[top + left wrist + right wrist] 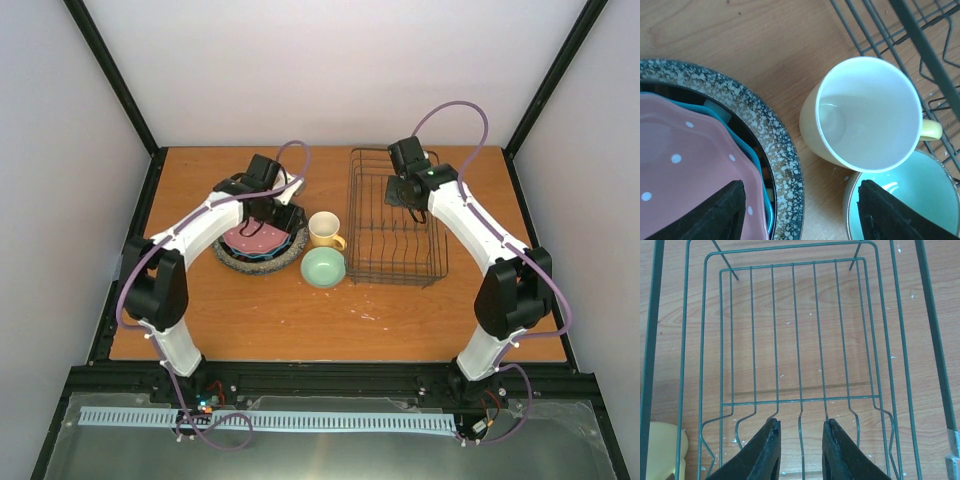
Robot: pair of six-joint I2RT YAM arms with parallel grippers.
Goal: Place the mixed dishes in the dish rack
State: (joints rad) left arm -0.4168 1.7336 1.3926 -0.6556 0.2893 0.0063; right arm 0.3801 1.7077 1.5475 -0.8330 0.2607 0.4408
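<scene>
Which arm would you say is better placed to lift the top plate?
Left. The left gripper, open, hovers at the edge of the pink dotted plate topping the stack; the right gripper hangs over the dish rack.

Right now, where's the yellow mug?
Top view: yellow mug stands mid-table, between the plate stack to its left and the rack to its right; green bowl on its near side.

The dish rack [800, 400] is seen from above, its thin green-grey wires laid over the white-flecked wooden desk [670, 315], with the right gripper [801, 450] held over it, fingers parted by a narrow gap, and the yellow mug [660, 452] glimpsed just outside its left side.
</scene>
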